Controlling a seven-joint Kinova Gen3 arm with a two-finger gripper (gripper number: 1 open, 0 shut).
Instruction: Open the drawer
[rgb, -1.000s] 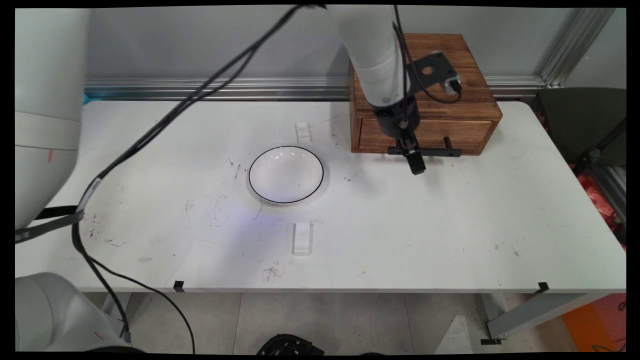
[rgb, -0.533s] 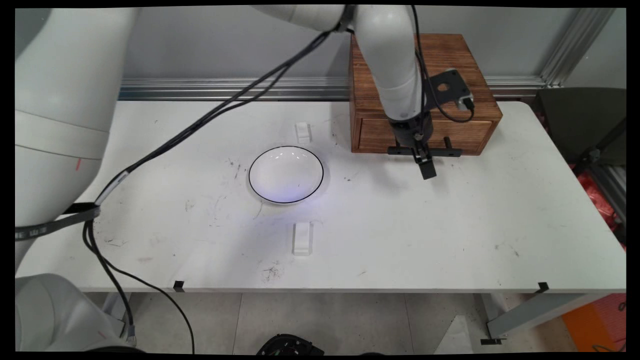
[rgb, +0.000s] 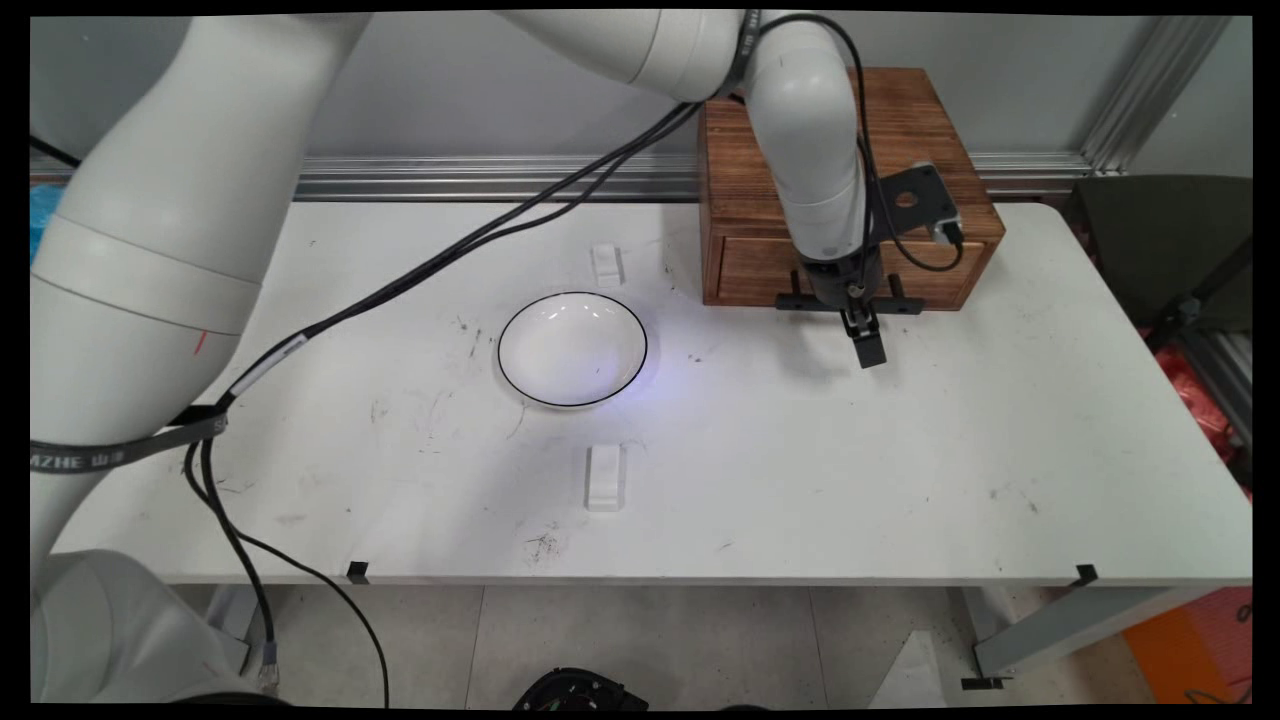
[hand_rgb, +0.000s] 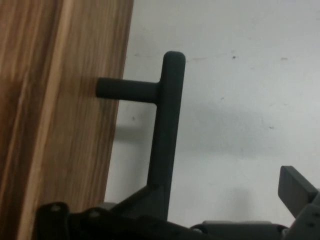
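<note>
The black gripper (rgb: 868, 345) hangs in front of the wooden drawer box (rgb: 850, 190) at the table's (rgb: 900, 480) far right, its tip just above the tabletop and right against the drawer's black bar handle (rgb: 850, 303). In the hand view the handle (hand_rgb: 165, 130) runs up the middle of the picture, joined to the wood front (hand_rgb: 55, 120) by a short post, and one finger (hand_rgb: 297, 192) shows well off to the right with white table between it and the bar; the other finger sits low by the wood side (only its linkage shows clearly). So the jaws stand spread, with the bar between them and nothing pinched.

The drawer (rgb: 850, 268) looks closed, flush with the box front, so its contents are hidden. Left of the box, well apart from the gripper, a white bowl (rgb: 572, 349) with a thin black rim sits on the table; nothing shows inside it. Two small white blocks lie in line with the bowl, one (rgb: 606, 265) behind it toward the wall and one (rgb: 605, 477) nearer the front edge. Black cables (rgb: 480, 235) trail from the arm across the table's left half.
</note>
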